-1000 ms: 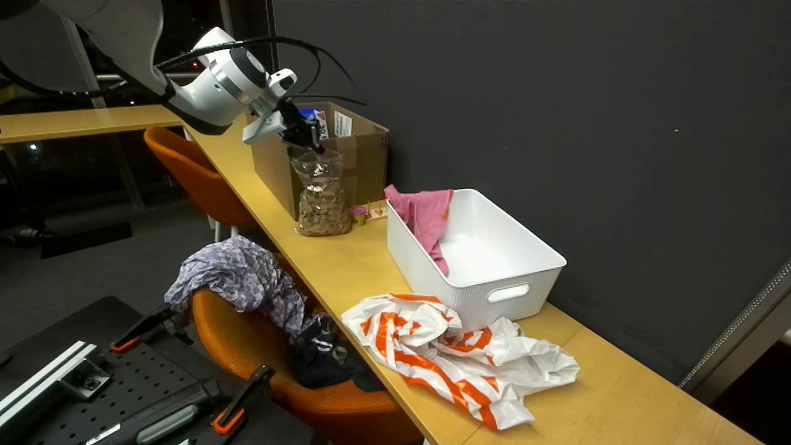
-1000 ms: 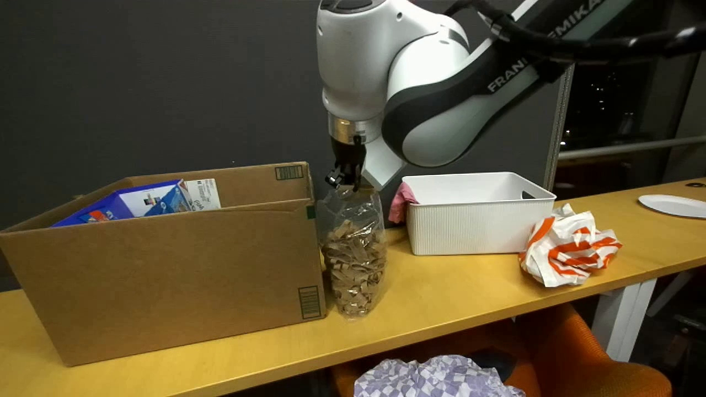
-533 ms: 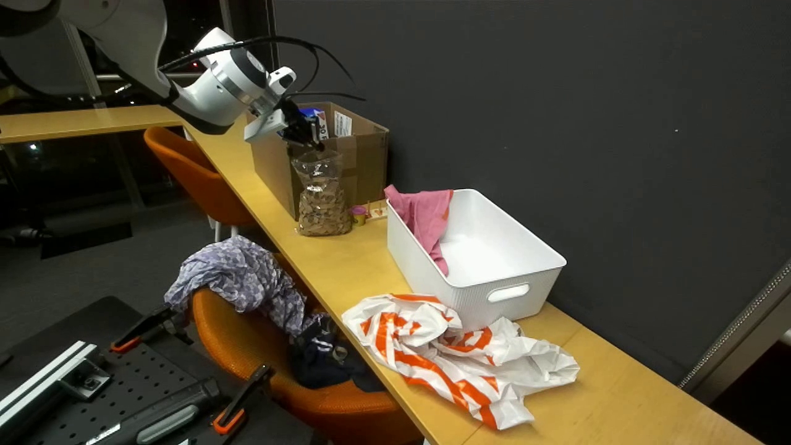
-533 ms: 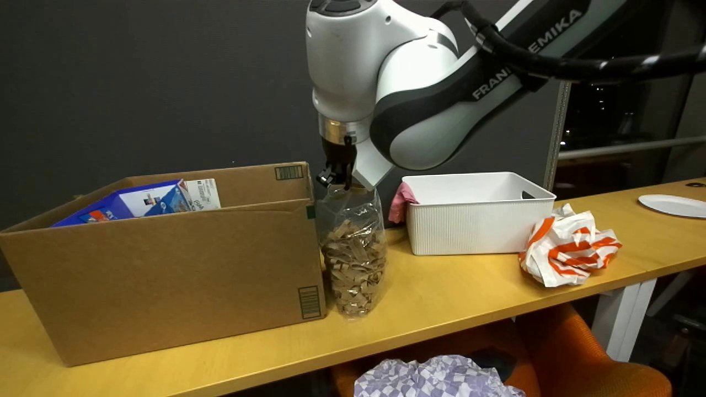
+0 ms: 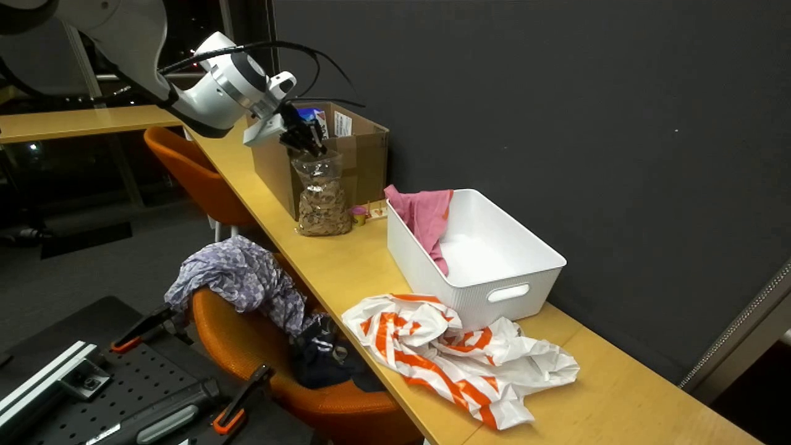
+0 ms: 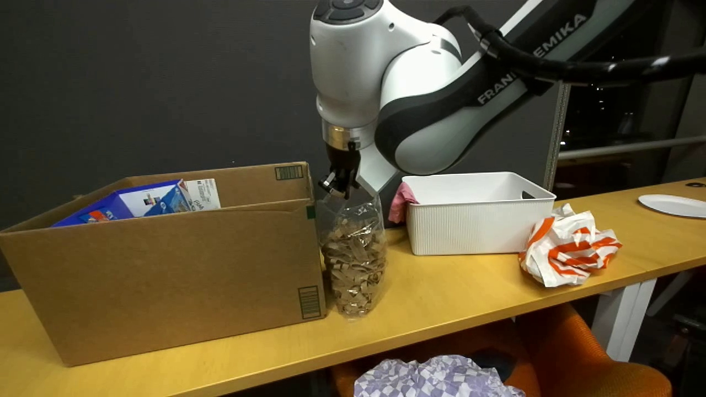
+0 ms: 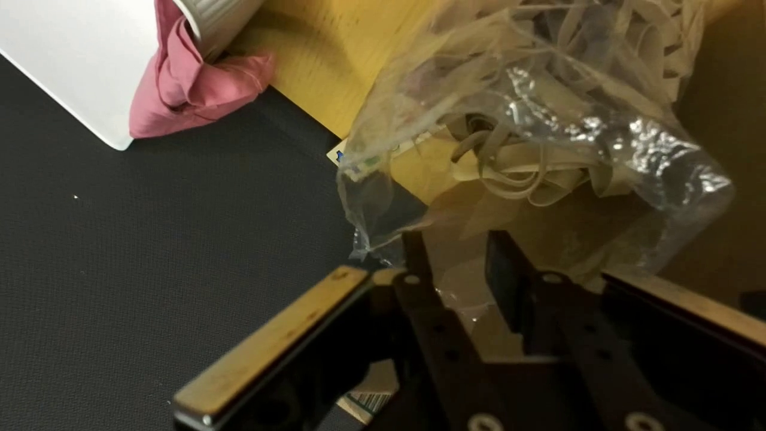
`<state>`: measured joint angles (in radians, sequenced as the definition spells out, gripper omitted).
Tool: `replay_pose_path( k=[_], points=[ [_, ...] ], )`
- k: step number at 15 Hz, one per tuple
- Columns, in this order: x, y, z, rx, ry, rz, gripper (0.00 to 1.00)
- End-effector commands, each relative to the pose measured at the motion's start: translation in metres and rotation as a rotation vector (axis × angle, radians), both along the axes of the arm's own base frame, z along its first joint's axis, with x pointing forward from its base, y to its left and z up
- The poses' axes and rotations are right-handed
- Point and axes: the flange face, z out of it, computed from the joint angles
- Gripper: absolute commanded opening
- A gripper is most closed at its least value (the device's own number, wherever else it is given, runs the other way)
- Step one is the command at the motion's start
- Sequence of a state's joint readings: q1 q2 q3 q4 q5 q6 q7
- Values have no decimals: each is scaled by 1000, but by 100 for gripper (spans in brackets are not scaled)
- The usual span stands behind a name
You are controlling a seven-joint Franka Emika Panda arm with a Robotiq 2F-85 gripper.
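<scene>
The gripper (image 7: pixel 456 248) has dipped slightly since the last earlier frame, bringing its fingers (image 7: pixel 505 275) lower at the mouth of the bag (image 6: pixel 354 253); the bag itself stands where it did.

Clear, glossy and creased, the bag is upright on the smooth wooden table (image 5: pixel 349 266), its lower part packed with flat, curled brown strips (image 5: pixel 324 213), its top loose. Close beside it is a matt brown cardboard box (image 6: pixel 193 275) holding a blue package (image 6: pixel 113 207). Farther off sits a ribbed white bin (image 6: pixel 480 226), a soft pink cloth (image 5: pixel 423 222) hung over its rim. Next to the bin lies a crumpled white sheet (image 5: pixel 432 364) with orange stripes.

In an exterior view a small tub (image 5: pixel 359 216) with a purple lid shows just beside the bag; in an exterior view a flat white plate (image 6: pixel 674 205) lies well along the table. Neither appears in both. Only the wrist view looks down on the bag's mouth, with loops of strip showing through.

The fingers are parted by a modest gap, released. Clear plastic shows in and beyond that gap; whether either finger touches it cannot be told.
</scene>
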<state>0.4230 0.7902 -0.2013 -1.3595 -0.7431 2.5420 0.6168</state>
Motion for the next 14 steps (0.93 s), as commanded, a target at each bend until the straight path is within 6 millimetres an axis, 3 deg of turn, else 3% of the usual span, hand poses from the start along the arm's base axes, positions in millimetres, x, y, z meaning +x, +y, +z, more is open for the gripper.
replay_pose_path(
  k=[1,6,10,12,14],
  points=[
    [-14,2,16,20,-13,-4,64],
    [-69,-2,64,73,23,-115,100],
    [-124,-29,95,63,61,-277,100],
    [-146,-56,108,59,8,-320,100],
    [-165,-95,107,68,-18,-371,100]
  ],
)
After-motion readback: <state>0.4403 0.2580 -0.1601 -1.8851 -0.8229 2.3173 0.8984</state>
